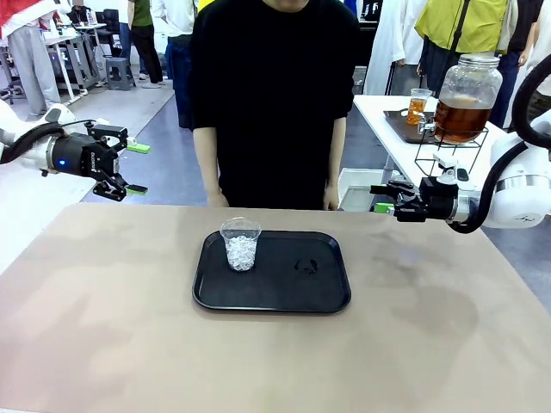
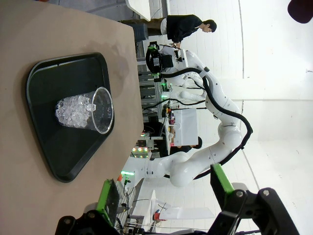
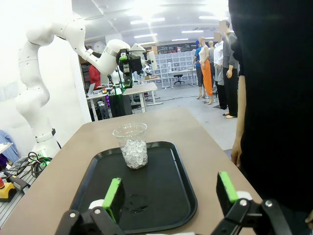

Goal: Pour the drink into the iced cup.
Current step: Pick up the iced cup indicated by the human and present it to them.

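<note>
One iced cup (image 1: 240, 243) on tray (image 1: 320, 294), L tool (image 1: 137, 169), R tool (image 1: 380, 198) agape

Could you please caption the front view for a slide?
Iced cup on black tray, a person standing behind; left tool and right tool open, empty, at either side.

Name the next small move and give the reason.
Probably swing the right gripper toward the cup of amber drink on the side table: both grippers hang open and empty, the left gripper sits farther from it, and the iced cup on the tray has no drink in it.
</note>
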Motion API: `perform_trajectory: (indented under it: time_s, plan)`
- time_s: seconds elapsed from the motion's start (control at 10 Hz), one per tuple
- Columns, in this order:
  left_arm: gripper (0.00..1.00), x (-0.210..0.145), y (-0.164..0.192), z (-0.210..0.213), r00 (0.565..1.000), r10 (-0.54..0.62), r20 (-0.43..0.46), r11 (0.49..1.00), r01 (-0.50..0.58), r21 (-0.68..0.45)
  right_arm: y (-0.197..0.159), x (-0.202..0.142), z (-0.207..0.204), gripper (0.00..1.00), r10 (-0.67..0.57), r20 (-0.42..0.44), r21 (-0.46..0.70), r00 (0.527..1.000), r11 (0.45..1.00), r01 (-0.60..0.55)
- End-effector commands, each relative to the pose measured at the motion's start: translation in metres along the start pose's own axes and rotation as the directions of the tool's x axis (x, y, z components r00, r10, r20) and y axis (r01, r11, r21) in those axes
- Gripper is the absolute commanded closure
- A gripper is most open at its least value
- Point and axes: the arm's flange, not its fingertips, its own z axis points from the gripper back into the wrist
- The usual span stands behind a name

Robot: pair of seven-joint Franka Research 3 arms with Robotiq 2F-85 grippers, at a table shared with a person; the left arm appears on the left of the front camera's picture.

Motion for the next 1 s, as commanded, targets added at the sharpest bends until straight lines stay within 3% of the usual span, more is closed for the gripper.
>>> perform_trajectory:
  time_s: [0.0, 0.9]
  plan:
    - [0.0, 0.0002, -0.0013, 0.0002, 1.0, -0.005, 0.001, 1.0, 0.005, -0.005, -0.0005, 0.0025, -0.0015, 0.0, -0.002, 0.008, -0.004, 1.0, 1.0, 0.002]
    - [0.0, 0.0002, -0.0013, 0.0002, 1.0, -0.005, 0.001, 1.0, 0.005, -0.005, -0.0005, 0.0025, -0.0015, 0.0, -0.002, 0.008, -0.004, 1.0, 1.0, 0.002]
